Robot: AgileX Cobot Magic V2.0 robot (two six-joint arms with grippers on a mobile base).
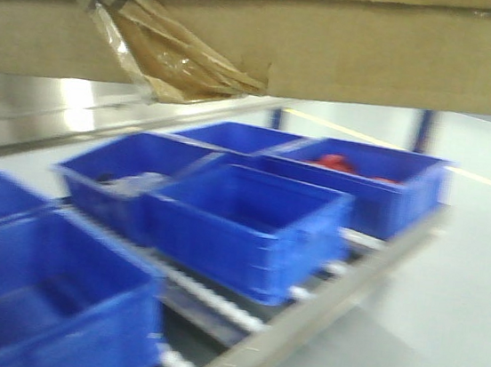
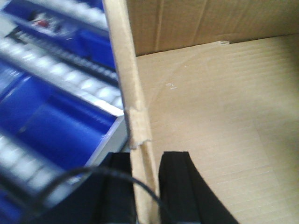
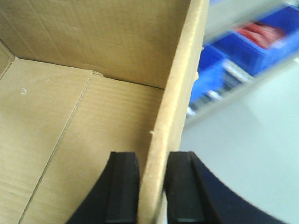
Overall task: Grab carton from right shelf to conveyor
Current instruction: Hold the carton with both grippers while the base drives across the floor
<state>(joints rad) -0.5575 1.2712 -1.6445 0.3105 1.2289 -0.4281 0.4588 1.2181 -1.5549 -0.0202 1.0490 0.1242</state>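
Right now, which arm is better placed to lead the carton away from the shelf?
Probably the right. Both arms' jaws clamp a carton wall, but open grey floor lies beside the right one; blue bins crowd the left.

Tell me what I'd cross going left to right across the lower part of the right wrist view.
Carton floor → inner finger → carton wall → outer finger → grey floor.
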